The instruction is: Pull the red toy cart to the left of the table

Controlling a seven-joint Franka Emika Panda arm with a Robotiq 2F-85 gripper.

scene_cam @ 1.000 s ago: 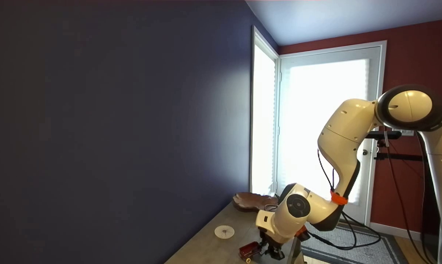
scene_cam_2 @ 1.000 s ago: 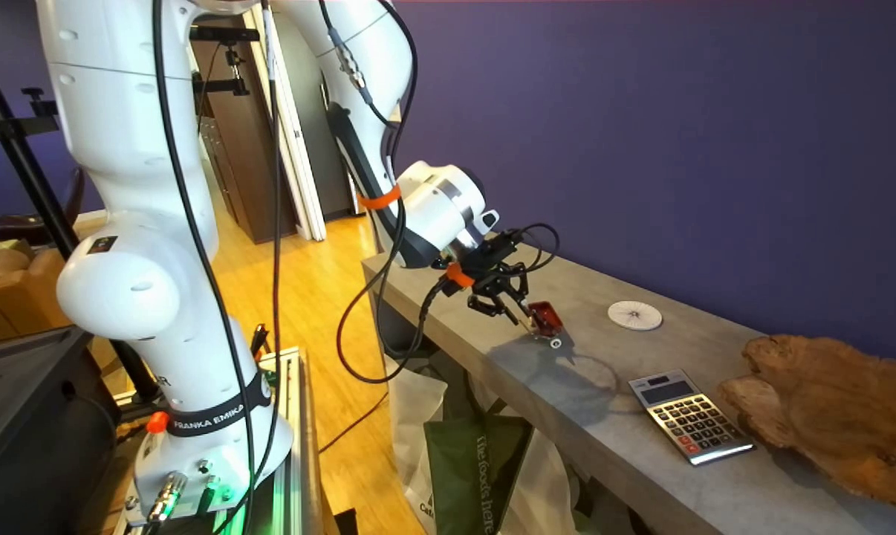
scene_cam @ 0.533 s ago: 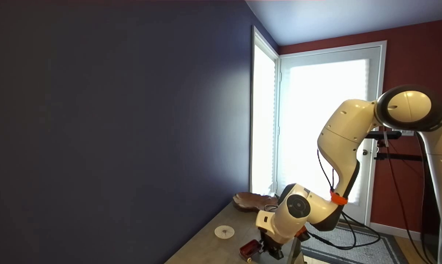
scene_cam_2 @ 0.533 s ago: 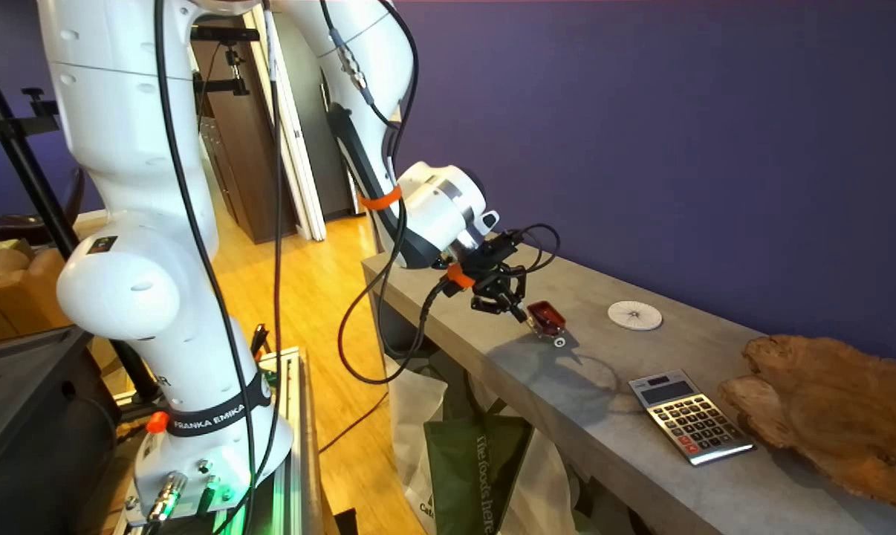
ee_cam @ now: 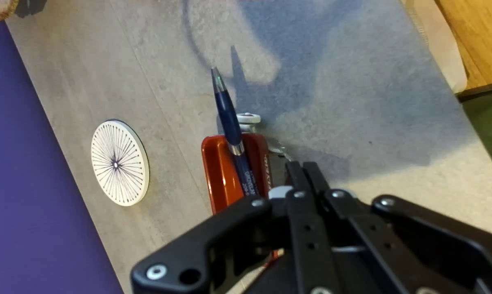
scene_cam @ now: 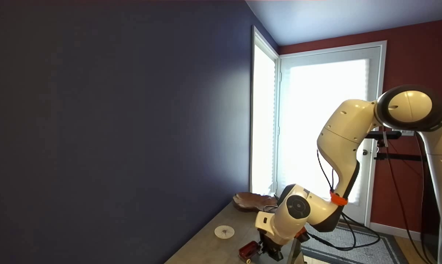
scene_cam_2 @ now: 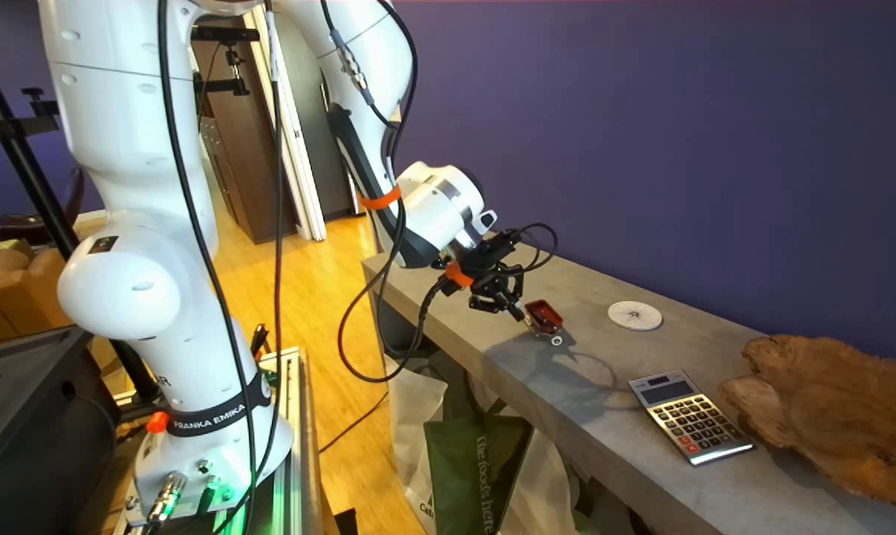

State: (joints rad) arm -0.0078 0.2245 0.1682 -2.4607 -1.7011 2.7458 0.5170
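The red toy cart (ee_cam: 219, 175) stands on the grey tabletop (scene_cam_2: 596, 290) and also shows in both exterior views (scene_cam: 248, 250) (scene_cam_2: 543, 315). A dark blue pen lies in its tray, and a white wheel shows at one end. My gripper (ee_cam: 307, 165) reaches down at the cart's side, its tips near the cart in an exterior view (scene_cam_2: 524, 316). The fingers are closed to a narrow slit, with a thin metal piece of the cart running to the tips. The grip point itself is mostly hidden. Part of the cart is hidden behind the black finger links.
A flat white disc (scene_cam_2: 635, 315) lies near the purple wall (scene_cam_2: 678, 186). A calculator (scene_cam_2: 689, 417) and a brown wooden slab (scene_cam_2: 834, 409) lie further along the table. A green bag (scene_cam_2: 478, 475) stands below the front edge.
The fingers were spread about a second ago and have closed by the cart. Since half a second ago, cart and gripper have shifted very slightly together, leftward in both exterior views.
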